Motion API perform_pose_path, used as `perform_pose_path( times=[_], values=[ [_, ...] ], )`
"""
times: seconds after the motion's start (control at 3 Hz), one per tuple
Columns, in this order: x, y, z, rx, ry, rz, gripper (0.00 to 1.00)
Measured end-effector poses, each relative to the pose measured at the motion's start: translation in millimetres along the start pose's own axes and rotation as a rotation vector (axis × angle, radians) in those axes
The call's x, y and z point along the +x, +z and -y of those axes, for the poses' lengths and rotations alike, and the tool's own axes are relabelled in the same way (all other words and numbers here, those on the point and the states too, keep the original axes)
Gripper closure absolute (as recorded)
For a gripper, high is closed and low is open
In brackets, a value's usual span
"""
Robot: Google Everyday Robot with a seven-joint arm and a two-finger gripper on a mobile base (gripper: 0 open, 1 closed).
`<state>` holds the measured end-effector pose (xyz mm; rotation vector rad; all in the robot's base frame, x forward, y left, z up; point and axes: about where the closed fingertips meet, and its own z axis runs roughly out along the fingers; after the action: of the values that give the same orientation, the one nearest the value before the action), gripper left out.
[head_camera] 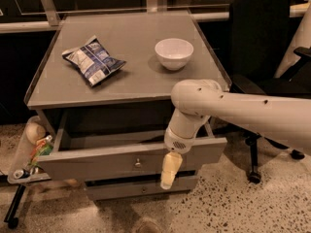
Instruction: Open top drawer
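The top drawer (pixel 97 161) of the grey cabinet stands pulled out toward me, its plain grey inside showing under the cabinet top. Its small round metal knob (pixel 138 163) sits mid-front. My gripper (pixel 169 173) hangs in front of the drawer front, just right of the knob, pointing down, apart from the knob. Below it a lower drawer (pixel 141 188) with a like knob is nearly shut. My white arm comes in from the right.
On the cabinet top (pixel 136 81) lie a blue-and-white chip bag (pixel 92 59) and a white bowl (pixel 174 53). A black office chair (pixel 262 57) stands at the right. A side tray with small items (pixel 29 154) hangs at the cabinet's left.
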<state>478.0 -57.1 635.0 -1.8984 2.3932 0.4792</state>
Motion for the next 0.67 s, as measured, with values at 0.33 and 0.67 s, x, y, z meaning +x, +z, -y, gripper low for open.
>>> perform_pose_path(
  times=[0.33,0.67],
  values=[
    [4,2,-7,-0.006,0.017,-0.001,0.00],
    [11,4,-19,-0.015,0.043,-0.003,0.00]
  ],
)
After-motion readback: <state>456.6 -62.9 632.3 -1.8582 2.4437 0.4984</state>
